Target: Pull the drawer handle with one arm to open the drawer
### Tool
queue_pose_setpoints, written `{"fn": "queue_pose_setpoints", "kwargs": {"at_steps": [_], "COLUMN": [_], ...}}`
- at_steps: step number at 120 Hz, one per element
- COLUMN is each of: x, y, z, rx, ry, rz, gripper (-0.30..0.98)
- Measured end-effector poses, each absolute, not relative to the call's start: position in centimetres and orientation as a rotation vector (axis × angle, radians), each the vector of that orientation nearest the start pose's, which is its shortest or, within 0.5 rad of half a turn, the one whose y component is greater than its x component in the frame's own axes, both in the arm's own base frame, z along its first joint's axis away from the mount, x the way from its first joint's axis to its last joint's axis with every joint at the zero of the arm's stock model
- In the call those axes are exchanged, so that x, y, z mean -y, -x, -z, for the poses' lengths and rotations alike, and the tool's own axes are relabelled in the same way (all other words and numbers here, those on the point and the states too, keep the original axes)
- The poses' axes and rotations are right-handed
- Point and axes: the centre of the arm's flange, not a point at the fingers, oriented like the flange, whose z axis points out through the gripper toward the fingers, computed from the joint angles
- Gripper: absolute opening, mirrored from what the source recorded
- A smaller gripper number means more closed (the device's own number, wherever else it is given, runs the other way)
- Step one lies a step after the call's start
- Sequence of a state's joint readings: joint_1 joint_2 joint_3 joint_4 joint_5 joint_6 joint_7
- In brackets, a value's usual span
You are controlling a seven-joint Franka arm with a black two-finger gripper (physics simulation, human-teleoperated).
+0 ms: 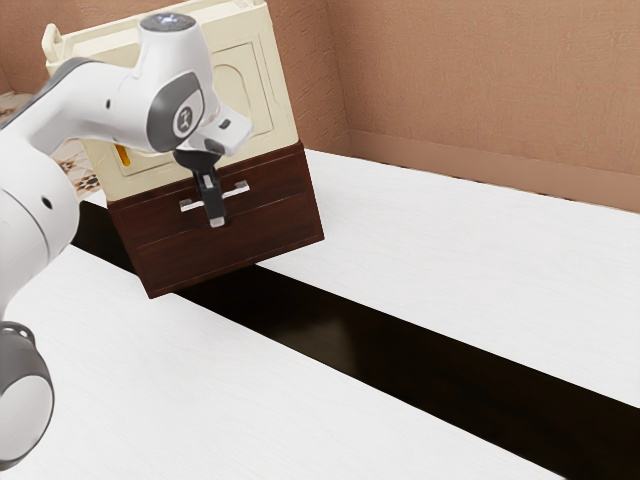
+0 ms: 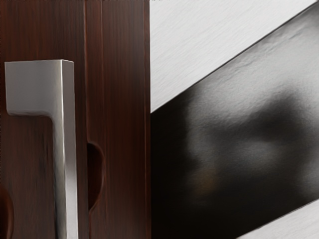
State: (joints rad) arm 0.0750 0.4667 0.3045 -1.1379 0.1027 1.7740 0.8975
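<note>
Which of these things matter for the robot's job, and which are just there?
For the job:
- the metal handle
- the dark wooden drawer front
- the gripper

Just there:
- the white tabletop
- its black band
- the wall

drawer [image 1: 280, 215]: reddish-brown wood, grained, low sheen. on the drawer, handle [image 2: 69, 149]: smooth, satin-bright metal. above the drawer, cream body [image 1: 272, 95]: smooth, plastic-looking. beneath the drawer, black strip [image 1: 420, 355]: glossy, faintly rippled. around the drawer, white surface [image 1: 450, 260]: matt, finely streaked. behind the drawer, wall [image 1: 480, 90]: matt, roughly textured.
</note>
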Motion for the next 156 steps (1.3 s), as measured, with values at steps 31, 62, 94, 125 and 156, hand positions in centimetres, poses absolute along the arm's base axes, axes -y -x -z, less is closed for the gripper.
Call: {"fn": "queue_pose_setpoints", "kwargs": {"at_steps": [31,62,94,125,156], "x": [-22.0,-22.1,-22.2,-21.9,-20.8], "y": [-67.0,-67.0,-67.0,-67.0,-67.0], "z": [-56.8,-56.5,-55.7,-55.6,-55.7], "rx": [-0.809,-0.81,-0.809,-0.803,-0.796], "ry": [2.713,2.719,2.73,2.751,2.799], "rz": [0.031,0.032,0.018,0.032,0.063], "gripper": [0.68,0.6,0.56,0.5,0.49]}}
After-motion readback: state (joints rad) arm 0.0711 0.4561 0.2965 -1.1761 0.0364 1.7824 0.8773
